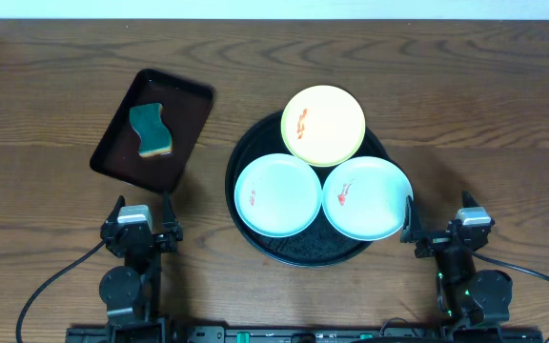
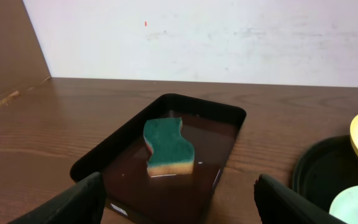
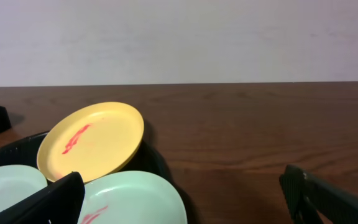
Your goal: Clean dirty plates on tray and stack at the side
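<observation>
Left gripper point(image 2: 178, 200) spread wide and empty, left of the tray point(image 1: 252, 235), facing the sponge point(image 2: 169, 148) in the brown dish point(image 2: 235, 117); right gripper point(image 3: 182, 198) likewise agape, right of the tray. Three smeared plates point(image 1: 276, 195) lying on the tray. Best to drop squarely over the sponge, pinch across its narrow waist, lift clear of the rim.

Three plates in all: one yellow plate point(image 1: 323, 125); one blue plate point(image 1: 277, 195) and a second blue plate point(image 1: 367, 197); one round tray point(image 1: 303, 251); one brown tray point(image 1: 122, 145); one sponge point(image 1: 151, 131); two grippers, a left gripper point(image 2: 176, 203) and a right gripper point(image 3: 185, 199).
</observation>
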